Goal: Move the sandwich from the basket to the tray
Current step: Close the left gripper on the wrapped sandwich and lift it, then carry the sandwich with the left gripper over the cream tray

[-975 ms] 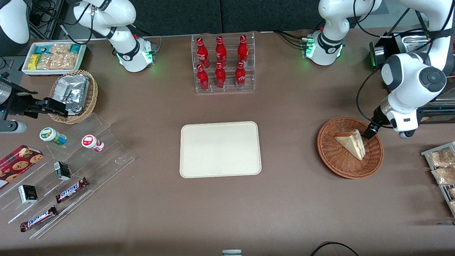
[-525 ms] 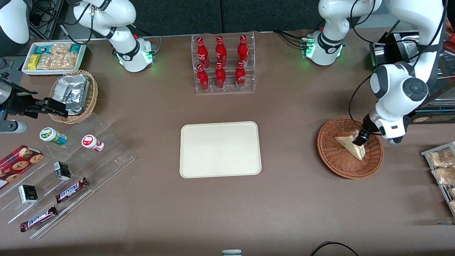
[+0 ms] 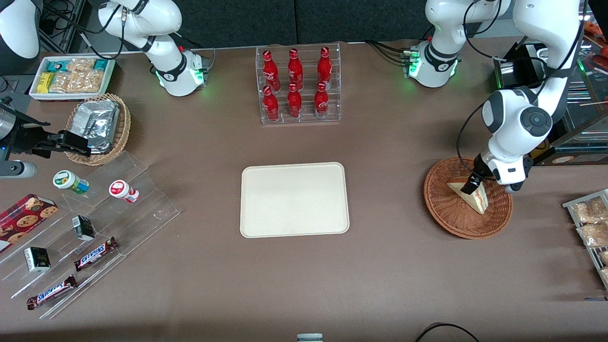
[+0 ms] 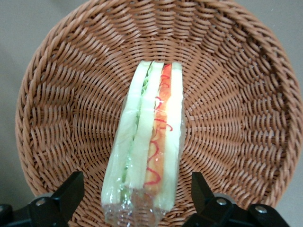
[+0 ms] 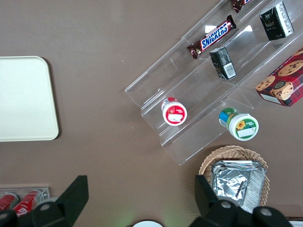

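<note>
The gripper (image 4: 137, 198) is held just above the sandwich (image 4: 147, 142) in the basket (image 4: 246, 94), fingers (image 4: 71, 189) spread apart to straddle its cut edge; nothing is clamped. The tray (image 3: 294, 199) lies bare, well apart, toward the table's middle.

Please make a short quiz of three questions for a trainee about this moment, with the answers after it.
1. True or false: the sandwich lies in the basket.
2. How many things lie on the tray? A) none B) one C) two
3. How do the fingers of the gripper stand to the sandwich?

Key
1. True.
2. A.
3. Open, one on each side of the sandwich, not yet touching it.
</note>
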Controlling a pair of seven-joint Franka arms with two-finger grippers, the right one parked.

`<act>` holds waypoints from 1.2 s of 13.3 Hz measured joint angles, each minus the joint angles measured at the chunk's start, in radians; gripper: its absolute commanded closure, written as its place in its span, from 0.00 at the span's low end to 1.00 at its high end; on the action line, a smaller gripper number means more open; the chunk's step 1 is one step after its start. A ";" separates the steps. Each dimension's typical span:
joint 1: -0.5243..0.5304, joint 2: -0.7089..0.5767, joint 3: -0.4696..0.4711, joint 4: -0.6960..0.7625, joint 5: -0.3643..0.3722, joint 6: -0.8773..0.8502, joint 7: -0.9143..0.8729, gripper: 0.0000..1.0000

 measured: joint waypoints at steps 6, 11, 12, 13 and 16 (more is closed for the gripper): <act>0.000 0.003 0.003 0.002 0.000 0.004 -0.010 0.91; -0.002 -0.001 0.001 0.020 0.001 -0.002 -0.019 0.96; -0.011 -0.007 -0.002 0.038 0.003 -0.027 -0.019 0.96; -0.029 -0.019 -0.004 0.064 0.009 -0.076 -0.019 0.96; -0.093 -0.081 -0.010 0.159 0.028 -0.286 -0.025 0.96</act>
